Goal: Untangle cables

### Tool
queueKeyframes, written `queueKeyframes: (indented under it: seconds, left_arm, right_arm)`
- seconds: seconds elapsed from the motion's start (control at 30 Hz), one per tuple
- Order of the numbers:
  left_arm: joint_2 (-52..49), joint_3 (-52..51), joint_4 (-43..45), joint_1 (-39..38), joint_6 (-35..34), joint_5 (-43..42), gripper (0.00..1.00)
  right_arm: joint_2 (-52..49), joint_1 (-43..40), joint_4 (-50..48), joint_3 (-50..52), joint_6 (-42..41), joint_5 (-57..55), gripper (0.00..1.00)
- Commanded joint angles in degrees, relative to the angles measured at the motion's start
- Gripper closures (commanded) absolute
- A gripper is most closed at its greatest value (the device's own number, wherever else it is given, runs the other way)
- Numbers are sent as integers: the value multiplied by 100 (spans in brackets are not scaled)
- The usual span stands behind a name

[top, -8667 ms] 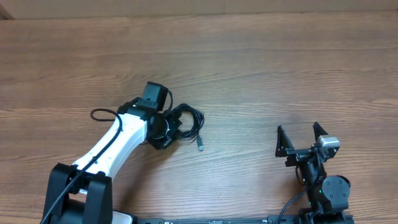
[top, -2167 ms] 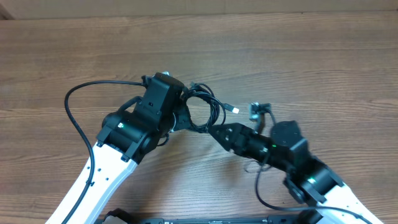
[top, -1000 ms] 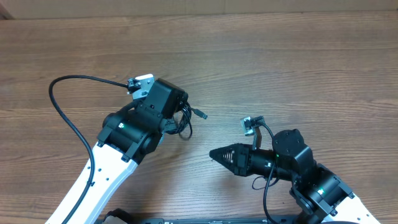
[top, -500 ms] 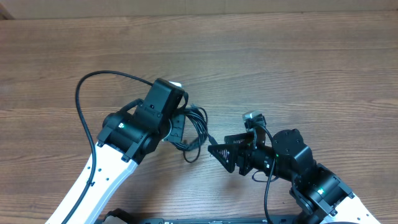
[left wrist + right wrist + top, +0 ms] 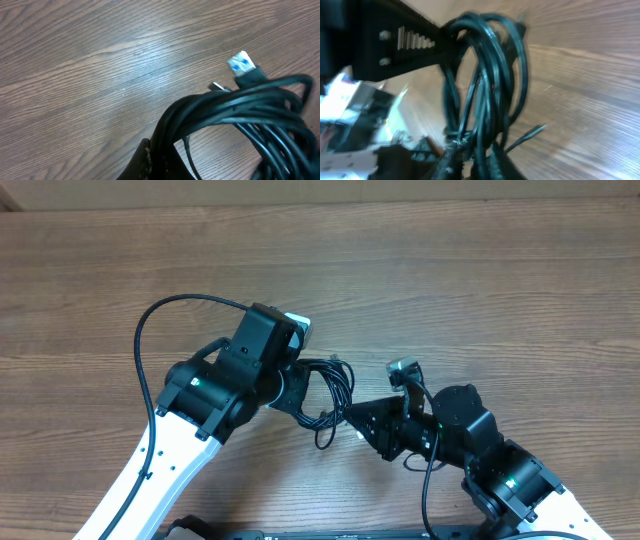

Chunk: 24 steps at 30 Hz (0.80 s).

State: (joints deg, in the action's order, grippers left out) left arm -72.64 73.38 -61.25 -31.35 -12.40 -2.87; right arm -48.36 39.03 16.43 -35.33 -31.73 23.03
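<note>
The cables (image 5: 331, 383) form a small black coiled bundle hanging between both grippers at the table's middle. My left gripper (image 5: 292, 387) is shut on the bundle's left side; in the left wrist view the strands (image 5: 235, 102) rise out of its jaws (image 5: 162, 157), with a white-and-blue plug (image 5: 243, 65) sticking out above. My right gripper (image 5: 350, 418) comes in from the lower right and is shut on the bundle's lower loops. In the right wrist view the loops (image 5: 487, 70) stand over its jaws (image 5: 472, 162) with strands pinched between them. The left gripper's black finger (image 5: 405, 42) holds the top.
The wooden table (image 5: 480, 280) spreads out on all sides. The left arm's thick black wire (image 5: 145, 350) arcs out to the left of the arm. The right arm's body (image 5: 505, 475) fills the lower right corner.
A second ago the right gripper was apart from the bundle. It closed on the lower loops. The left gripper swung the bundle rightward toward it.
</note>
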Motion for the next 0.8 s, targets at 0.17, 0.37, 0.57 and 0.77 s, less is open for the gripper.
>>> queueKeyframes:
  seconds: [0.17,0.37,0.57,0.77]
  left_arm:
    - [-46,59,138,17,-496,-168,96]
    - [-245,59,155,20,-758,-33,96]
    - [-337,59,127,20,-1672,920,96]
    - [-337,59,151,20,-2225,944,96]
  right_arm:
    - [0,-7,-647,-44,-1082,1064,96]
    - [0,-9,-647,-44,-1523,1025,96]
    - [-31,-9,50,-42,-1521,793,94]
    - [-133,-9,212,-42,-1659,800,94]
